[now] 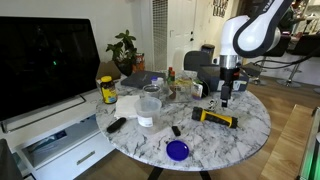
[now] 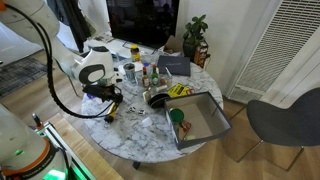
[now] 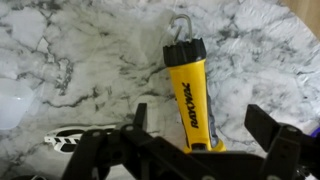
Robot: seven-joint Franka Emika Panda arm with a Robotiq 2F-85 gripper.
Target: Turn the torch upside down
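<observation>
The torch (image 1: 215,117) lies flat on the round marble table (image 1: 250,128); it has a yellow body and black ends. In the wrist view the torch (image 3: 187,95) lies lengthwise, with a black cap and metal hook at its far end and its near end hidden under my gripper. My gripper (image 3: 203,125) is open, with one finger on each side of the yellow body, apart from it. In both exterior views the gripper (image 1: 227,97) (image 2: 112,98) hangs just above the torch (image 2: 111,114).
On the table are a jar with a yellow lid (image 1: 107,90), a clear cup (image 1: 150,108), a small black remote (image 1: 116,125), a blue lid (image 1: 177,150) and several bottles at the back. A grey bin (image 2: 205,128) sits on the table's far side. A TV screen stands beside the table.
</observation>
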